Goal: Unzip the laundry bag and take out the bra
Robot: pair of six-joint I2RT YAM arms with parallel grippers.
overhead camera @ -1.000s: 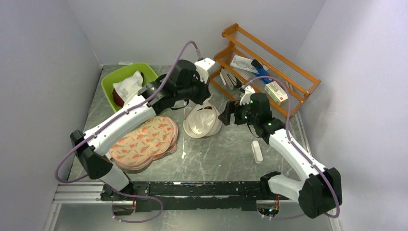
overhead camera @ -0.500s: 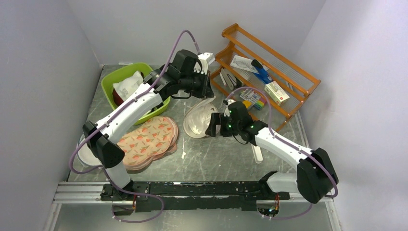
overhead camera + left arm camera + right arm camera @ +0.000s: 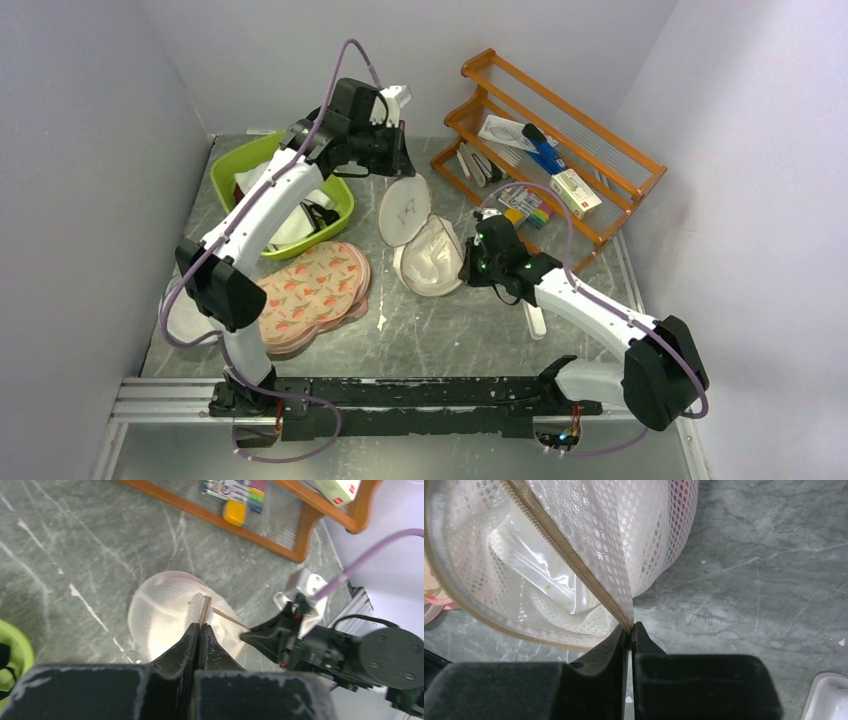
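The small round white mesh laundry bag (image 3: 430,265) lies mid-tabletop (image 3: 450,335), between the green plastic tub (image 3: 342,203) and the orange wooden rack (image 3: 650,178). The left gripper (image 3: 201,625) is clamped on the rim of the bag's lid flap (image 3: 405,208), holding it upright. The right gripper (image 3: 630,627) is pinched tight on the beige zipper tape (image 3: 574,560), anchoring the body. The 2 holds oppose, so the mouth gapes. Inside is a glossy white garment, likely the bra. A reddish tint (image 3: 681,502) shows through the mesh; I cannot tell what it is.
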